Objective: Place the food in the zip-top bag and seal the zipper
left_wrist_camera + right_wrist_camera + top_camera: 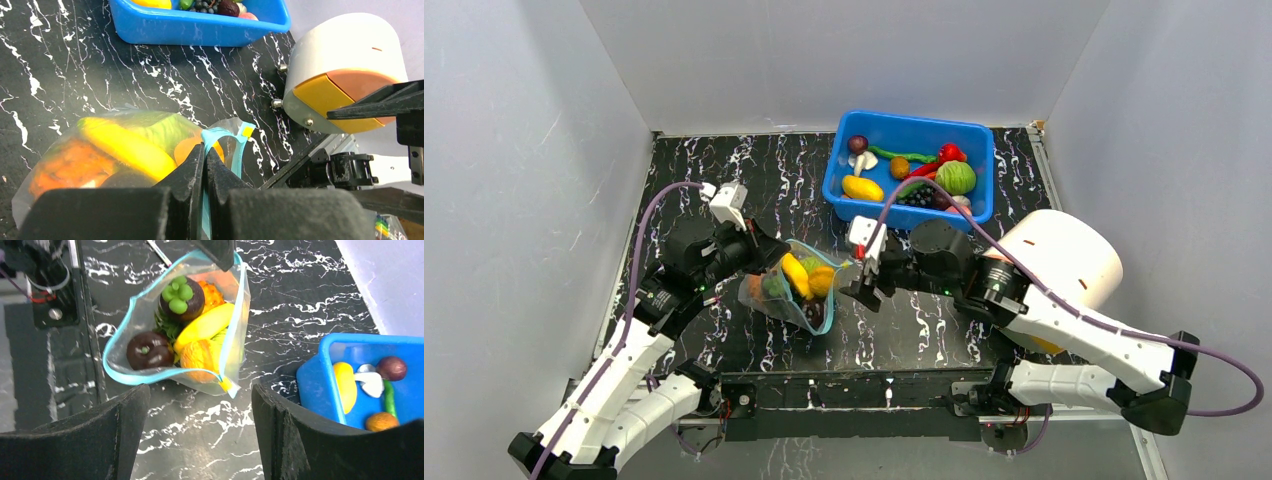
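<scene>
The clear zip-top bag [792, 288] lies mid-table with its mouth gaping. It holds food: a yellow banana [204, 326], an orange piece [199, 355], two dark purple fruits [149, 350] and something green. My left gripper [205, 156] is shut on the teal zipper strip [221, 135] at one end of the mouth. A small yellow slider [226, 384] sits at the other end. My right gripper [200, 410] is open and empty, just short of that slider end, not touching the bag.
A blue bin [909, 167] at the back right holds more toy food, among them a green cabbage [956, 177] and a yellow piece [862, 188]. A white cylinder [1064, 256] stands at the right, behind my right arm.
</scene>
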Motion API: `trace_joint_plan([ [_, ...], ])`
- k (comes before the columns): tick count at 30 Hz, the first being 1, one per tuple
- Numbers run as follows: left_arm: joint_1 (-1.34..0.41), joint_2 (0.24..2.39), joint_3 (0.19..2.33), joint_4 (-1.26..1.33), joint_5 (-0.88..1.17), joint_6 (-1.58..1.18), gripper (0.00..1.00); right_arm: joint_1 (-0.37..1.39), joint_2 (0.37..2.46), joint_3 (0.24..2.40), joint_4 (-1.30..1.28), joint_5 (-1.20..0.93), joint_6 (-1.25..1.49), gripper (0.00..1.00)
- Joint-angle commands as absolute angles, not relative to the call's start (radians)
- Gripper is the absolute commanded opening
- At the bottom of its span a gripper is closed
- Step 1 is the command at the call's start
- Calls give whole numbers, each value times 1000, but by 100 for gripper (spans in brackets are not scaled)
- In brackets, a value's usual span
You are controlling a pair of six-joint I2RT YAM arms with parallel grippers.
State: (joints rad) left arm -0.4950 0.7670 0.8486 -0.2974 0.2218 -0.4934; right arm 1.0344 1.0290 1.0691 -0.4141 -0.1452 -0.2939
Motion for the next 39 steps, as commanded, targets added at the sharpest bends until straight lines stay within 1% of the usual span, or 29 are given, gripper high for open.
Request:
trace_joint_plan([
  [1, -499, 758, 877, -263, 299, -446, 0, 1040, 993, 1012, -480, -147, -480, 71],
  [3, -499, 756, 875, -259, 309, -446, 0, 1040, 995, 985, -490, -148, -512, 71],
  [6, -499, 751, 868, -245, 324, -449, 0, 1040, 985, 932, -426, -140, -529, 70],
  [10, -498, 746, 865, -244, 338, -447, 0, 1040, 1013, 921, -386, -118, -544, 61],
  [19, -499, 749, 863, -240, 378, -446, 0, 1040, 1038, 866, -242, -102, -591, 63],
  [25, -499, 743, 857, -241, 397, -452, 0, 1040, 1066, 850, -201, -138, -647, 61],
  [27, -498, 737, 851, -240, 400, -452, 0, 1040, 1080, 856, -197, -138, -660, 59],
  [30, -499, 733, 833, -221, 417, -463, 0, 1039, 1094, 859, -190, -136, -680, 47],
  [32, -499, 735, 830, -211, 425, -470, 0, 1040, 1093, 859, -190, -140, -685, 37],
  [33, -498, 737, 833, -212, 427, -472, 0, 1040, 1088, 858, -189, -147, -685, 30],
  [34, -499, 740, 837, -218, 427, -472, 0, 1040, 1080, 856, -184, -157, -682, 18],
  [36, -499, 744, 848, -239, 412, -466, 0, 1040, 1057, 846, -169, -186, -669, 0],
  [37, -498, 743, 858, -256, 392, -462, 0, 1040, 1044, 841, -157, -199, -653, 0],
  [39, -499, 742, 886, -297, 343, -451, 12, 1039, 1024, 834, -127, -204, -589, 0],
])
